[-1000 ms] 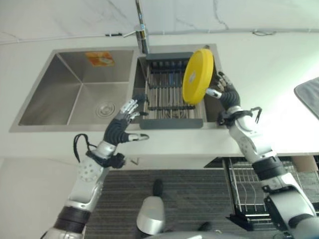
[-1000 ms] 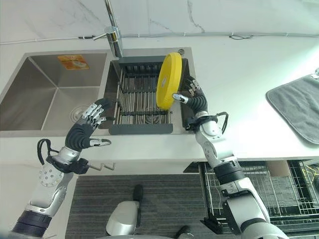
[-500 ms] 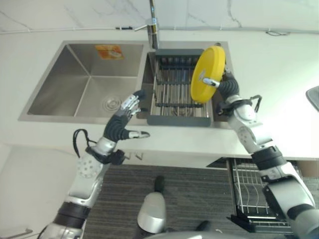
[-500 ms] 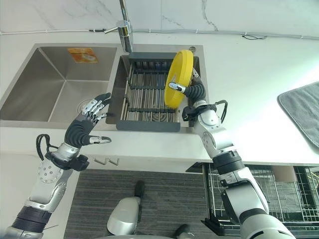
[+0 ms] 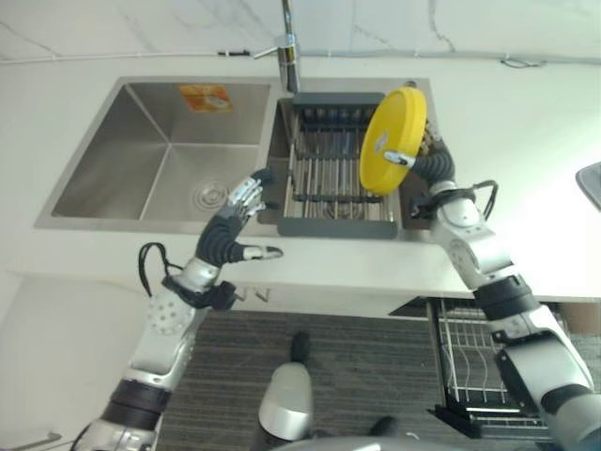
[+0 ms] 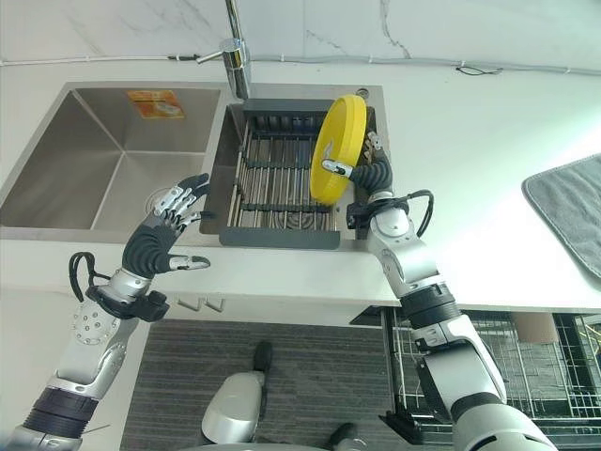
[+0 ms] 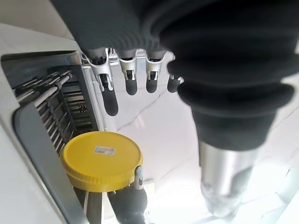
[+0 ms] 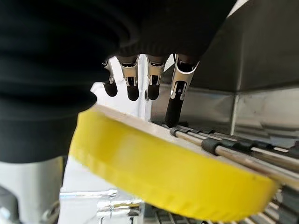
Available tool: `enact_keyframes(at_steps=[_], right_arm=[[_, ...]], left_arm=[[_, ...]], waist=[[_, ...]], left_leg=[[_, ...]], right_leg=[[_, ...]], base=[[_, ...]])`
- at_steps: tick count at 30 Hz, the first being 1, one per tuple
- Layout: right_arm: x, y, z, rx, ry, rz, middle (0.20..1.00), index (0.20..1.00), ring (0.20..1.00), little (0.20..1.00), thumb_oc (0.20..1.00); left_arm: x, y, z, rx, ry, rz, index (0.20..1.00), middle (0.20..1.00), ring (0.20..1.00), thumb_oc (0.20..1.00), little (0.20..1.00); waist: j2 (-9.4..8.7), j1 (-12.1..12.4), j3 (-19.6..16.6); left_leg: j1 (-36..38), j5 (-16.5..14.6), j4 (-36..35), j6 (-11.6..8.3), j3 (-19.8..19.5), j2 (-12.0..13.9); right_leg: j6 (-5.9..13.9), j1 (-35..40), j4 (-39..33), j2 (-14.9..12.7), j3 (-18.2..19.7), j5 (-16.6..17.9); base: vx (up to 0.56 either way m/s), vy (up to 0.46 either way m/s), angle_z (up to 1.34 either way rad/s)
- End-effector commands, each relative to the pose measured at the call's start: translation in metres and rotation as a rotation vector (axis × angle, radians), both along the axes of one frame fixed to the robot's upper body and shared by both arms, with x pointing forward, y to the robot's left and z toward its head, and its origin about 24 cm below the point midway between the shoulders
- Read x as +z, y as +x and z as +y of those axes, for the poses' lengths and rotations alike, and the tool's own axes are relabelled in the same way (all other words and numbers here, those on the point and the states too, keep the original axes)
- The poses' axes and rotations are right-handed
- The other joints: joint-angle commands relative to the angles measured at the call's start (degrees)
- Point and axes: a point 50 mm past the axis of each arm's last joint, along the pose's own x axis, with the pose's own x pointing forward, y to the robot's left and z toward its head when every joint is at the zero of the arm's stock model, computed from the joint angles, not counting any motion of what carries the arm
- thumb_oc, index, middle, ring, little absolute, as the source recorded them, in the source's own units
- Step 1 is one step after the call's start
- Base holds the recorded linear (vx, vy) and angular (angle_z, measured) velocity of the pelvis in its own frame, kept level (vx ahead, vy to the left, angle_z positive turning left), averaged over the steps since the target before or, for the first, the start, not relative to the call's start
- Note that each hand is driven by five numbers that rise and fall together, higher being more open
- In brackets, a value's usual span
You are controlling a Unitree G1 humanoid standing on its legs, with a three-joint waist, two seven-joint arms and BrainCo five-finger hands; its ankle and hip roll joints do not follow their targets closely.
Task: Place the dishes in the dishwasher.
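We have the yellow plate [image 6: 337,150] standing on edge in the right side of the rack [image 6: 278,188], which sits in the right basin of the sink [image 5: 122,169]. The right hand [image 6: 368,174] is open around it, thumb across the near face and fingers behind the rim. The plate tilts a little, its lower edge down among the wires.

To do this step well, we judge the grip should stay firm while the plate is lifted straight up until its lower edge is free of the wires, and only then swung out toward the wire basket [image 6: 488,362] below the surface [image 6: 470,122] on the right (presumably the dishwasher's pulled-out basket). A sideways pull too soon could snag the rim on a wire and twist the plate in the pinch. The thumb on a smooth face gives little hold, so a slow turn seems wise.

The left hand [image 5: 230,230] hovers spread over the surface edge by the rack's left corner, holding nothing.

The plate is a thick round disc, matte and probably plastic, with a small label on its face. The rack is dark-framed with thin metal wires; the sink is brushed steel; the surface is pale and smooth
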Motion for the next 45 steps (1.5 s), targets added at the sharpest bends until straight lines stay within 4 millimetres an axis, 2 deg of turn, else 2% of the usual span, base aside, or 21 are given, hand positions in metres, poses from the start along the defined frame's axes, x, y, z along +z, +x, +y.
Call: enact_keyframes(at_steps=[1,6,18,25,32,41,45], right_arm=[[0.034,0.006,-0.001,-0.089,-0.081,-0.139,0.2,0.2,0.2,0.2,0.2],[0.041,0.013,-0.004,-0.13,-0.084,-0.147,0.2,0.2,0.2,0.2,0.2],[0.048,0.013,0.015,-0.066,-0.065,-0.159,0.2,0.2,0.2,0.2,0.2],[0.048,0.012,0.018,-0.061,-0.054,-0.158,0.2,0.2,0.2,0.2,0.2],[0.045,0.012,0.014,-0.074,-0.096,-0.152,0.2,0.2,0.2,0.2,0.2],[0.036,0.013,-0.005,-0.136,-0.135,-0.105,0.2,0.2,0.2,0.2,0.2],[0.034,0.012,-0.012,-0.164,-0.073,-0.112,0.2,0.2,0.2,0.2,0.2]], left_arm=[[0.017,-0.008,-0.011,-0.076,-0.029,-0.096,1.0,1.0,1.0,1.0,1.0],[0.019,-0.006,-0.016,-0.1,-0.039,-0.096,1.0,1.0,1.0,1.0,1.0],[0.017,-0.004,-0.019,-0.112,-0.057,-0.085,1.0,1.0,1.0,1.0,1.0],[0.014,-0.003,-0.019,-0.112,-0.076,-0.066,1.0,1.0,1.0,1.0,1.0],[0.013,-0.003,-0.02,-0.116,-0.077,-0.065,1.0,1.0,1.0,1.0,1.0],[0.014,-0.003,-0.019,-0.113,-0.069,-0.063,1.0,1.0,1.0,1.0,1.0],[0.014,-0.003,-0.018,-0.113,-0.065,-0.063,1.0,1.0,1.0,1.0,1.0]], waist=[[1.51,1.01,-3.5],[2.27,1.46,-3.21],[2.81,1.68,-2.62],[2.85,1.63,-2.55],[2.74,1.47,-2.57],[2.16,0.87,-2.8],[1.91,0.63,-2.97]], left_leg=[[-3.2,0.54,-2.79,-2.45,-0.93,2.13],[-3.27,0.84,-3.16,-2.51,-1.11,2.14],[-3.18,0.88,-3.23,-2.4,-1.47,1.98],[-2.84,0.72,-3.26,-2.27,-1.72,1.94],[-2.49,0.52,-3.38,-2.1,-1.83,1.89],[-1.8,0.1,-3.44,-2.05,-1.41,1.97],[-1.33,-0.16,-3.44,-2.01,-1.17,2.0]], right_leg=[[-1.73,-1.97,9.91,-2.68,-1.56,-5.22],[-1.77,-2.46,10.28,-2.93,-1.72,-5.2],[-1.95,-3.32,11.43,-3.56,-2.39,-5.29],[-2.11,-3.71,12.0,-3.75,-2.47,-5.31],[-2.08,-3.88,12.08,-3.82,-2.36,-5.18],[-1.76,-3.64,11.57,-3.81,-1.93,-4.73],[-1.6,-3.4,11.25,-3.79,-1.76,-4.4]], base=[[0.0,0.0,0.0],[0.0,0.0,0.0],[-0.01,0.001,0.0],[0.0,0.0,0.02],[0.0,0.0,0.0],[0.0,0.0,0.0],[0.0,0.0,0.0]])
